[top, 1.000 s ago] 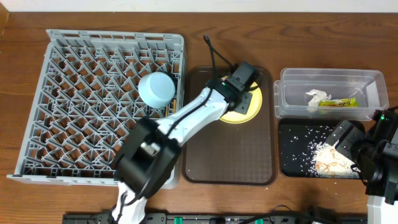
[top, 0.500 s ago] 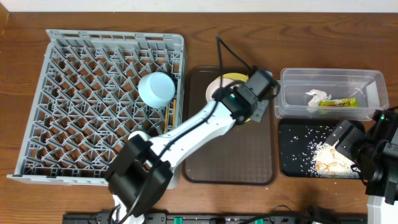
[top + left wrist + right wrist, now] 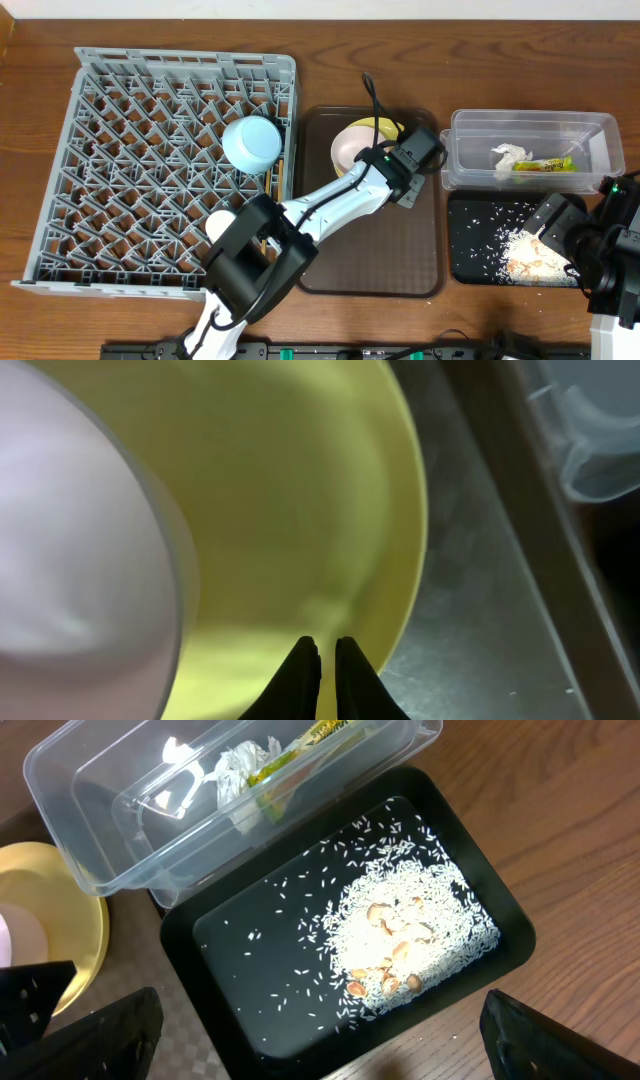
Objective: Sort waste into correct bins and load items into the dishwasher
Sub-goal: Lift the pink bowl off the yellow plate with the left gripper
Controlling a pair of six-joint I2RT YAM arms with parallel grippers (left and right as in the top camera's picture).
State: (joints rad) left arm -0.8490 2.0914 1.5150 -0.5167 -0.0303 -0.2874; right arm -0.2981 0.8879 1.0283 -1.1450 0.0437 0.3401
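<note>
The left hand (image 3: 328, 648) is clenched on the rim of the 1 yellow plate (image 3: 378, 127), which tilts over the brown tray (image 3: 370, 250) with 1 pink bowl (image 3: 349, 150) against it. The dish rack (image 3: 130, 200) holds 1 light blue bowl (image 3: 251, 143) and 1 white cup (image 3: 217, 223). The clear tub (image 3: 590, 130) holds 1 napkin (image 3: 508, 155) and 1 wrapper (image 3: 545, 165). Rice (image 3: 530, 252) lies in the black tray (image 3: 470, 250), and the right hand (image 3: 320, 1055) is released near it.

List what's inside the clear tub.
Inside the tub: a crumpled white napkin and a yellow-green wrapper, side by side near the middle. The tub floor directly beneath those two is covered, so anything under them can't be seen.
</note>
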